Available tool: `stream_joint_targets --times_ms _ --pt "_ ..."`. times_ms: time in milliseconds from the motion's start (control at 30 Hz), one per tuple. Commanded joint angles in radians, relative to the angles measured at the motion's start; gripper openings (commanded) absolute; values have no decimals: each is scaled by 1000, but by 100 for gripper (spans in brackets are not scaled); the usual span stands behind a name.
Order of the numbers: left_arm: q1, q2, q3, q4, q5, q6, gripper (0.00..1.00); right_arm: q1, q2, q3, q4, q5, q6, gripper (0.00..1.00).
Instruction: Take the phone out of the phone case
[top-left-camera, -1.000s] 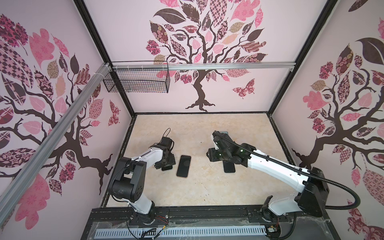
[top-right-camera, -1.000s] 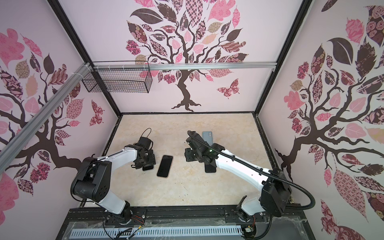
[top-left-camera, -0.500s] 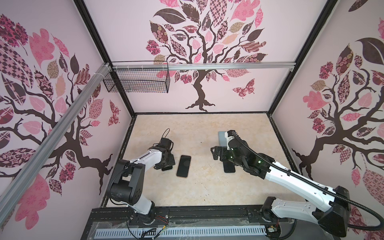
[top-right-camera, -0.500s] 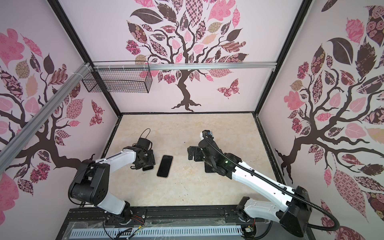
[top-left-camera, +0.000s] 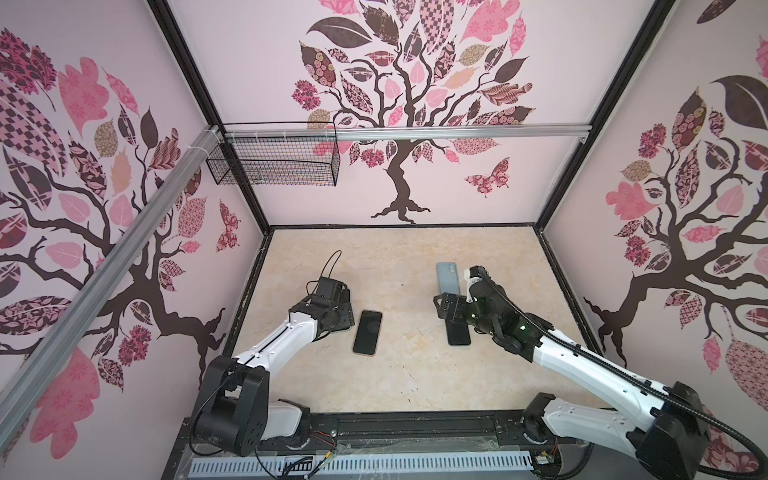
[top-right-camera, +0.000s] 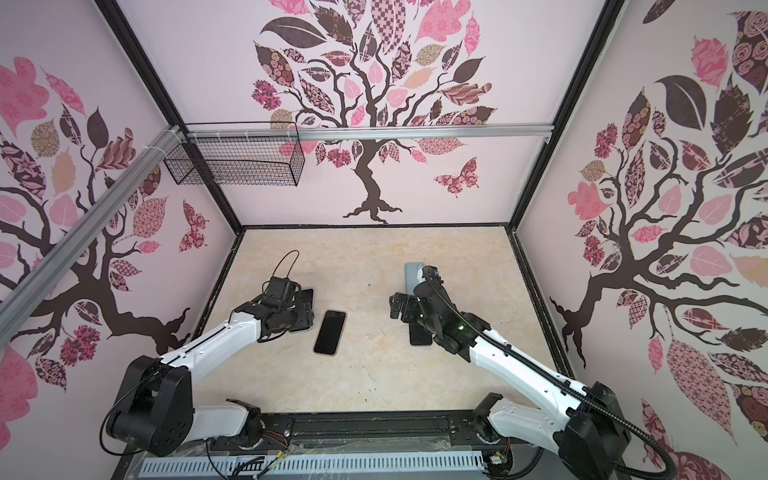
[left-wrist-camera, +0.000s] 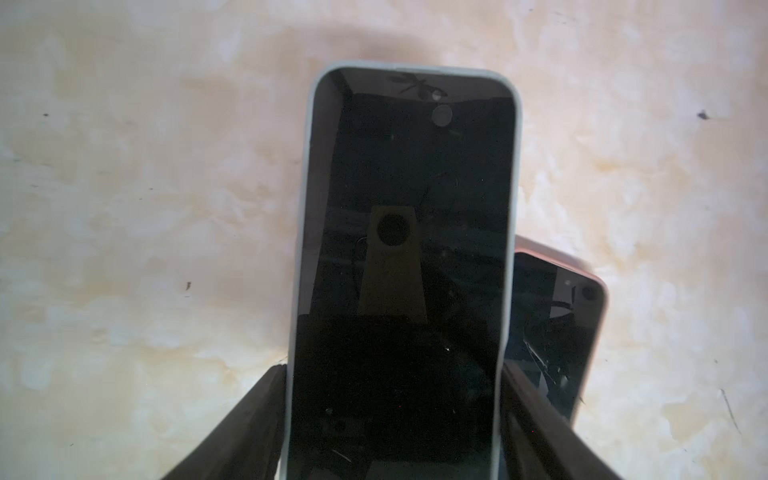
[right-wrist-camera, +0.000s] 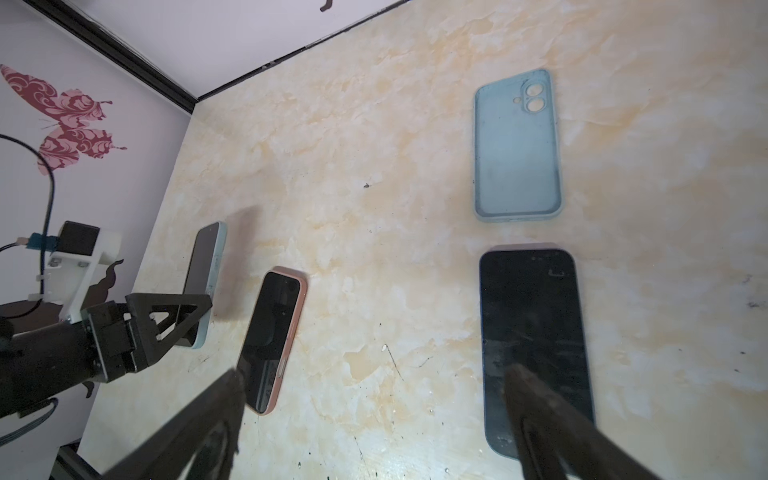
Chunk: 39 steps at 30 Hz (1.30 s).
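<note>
the left arm reaches low from its base toward the table's left side, wrist bent down. the left gripper has its 2 fingers clamped on the long sides of the blue-cased phone — the phone sits in its case, held roughly flat just above the table, screen up. the right arm stretches in over the right side, and the right gripper hangs with fingers spread wide, nothing between them, 1 finger crossing over the bare phone. the empty blue case lies flat just beyond, apart. the pink-cased phone lies just beside the left gripper — tight there. the table is open in the middle and toward the back wall.
</note>
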<state>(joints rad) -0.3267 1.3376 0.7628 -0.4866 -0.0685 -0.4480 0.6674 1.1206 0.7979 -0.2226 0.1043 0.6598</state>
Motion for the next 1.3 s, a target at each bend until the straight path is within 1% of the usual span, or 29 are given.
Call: stream_joint_targets --times_ms 0,167,200,267,333,367,400,533,667,733,800,867,967,1067,1167,1267 --pt "-15 -6 -16 68 42 19 45 -10 49 58 -33 -77 18 100" --pt "-52 -2 -31 137 139 41 43 -19 84 55 -12 -133 25 99" --pt "-61 -2 -32 153 162 42 43 -35 94 58 -7 -168 37 99" --pt "-74 -2 -42 190 209 40 43 -93 115 42 34 -308 86 98" --pt "-85 2 -47 219 247 39 43 -151 139 2 132 -463 154 97" --pt "-92 8 -46 227 263 38 43 -168 155 -18 187 -524 189 96" --pt "-98 18 -45 236 275 38 42 -175 174 -25 225 -558 211 94" --pt "-115 54 -39 247 297 34 41 -174 270 9 246 -629 228 92" --pt "-136 94 -35 239 285 35 41 -172 354 46 209 -670 222 91" --pt "-146 100 -35 231 259 36 44 -161 370 45 207 -667 217 91" --pt "-166 101 -26 212 210 37 49 -148 366 44 180 -622 190 91" --pt "-199 104 -6 190 156 34 55 -133 358 49 132 -546 150 91" --pt "-239 99 5 190 83 -20 56 -94 381 85 43 -416 45 88" --pt "-239 52 -27 228 59 -95 57 -24 424 159 -40 -294 -40 90" --pt "-234 -22 -60 237 15 -130 61 30 482 208 -53 -266 -65 93" --pt "-201 -102 -98 238 17 -150 65 66 552 269 -71 -252 -78 99"
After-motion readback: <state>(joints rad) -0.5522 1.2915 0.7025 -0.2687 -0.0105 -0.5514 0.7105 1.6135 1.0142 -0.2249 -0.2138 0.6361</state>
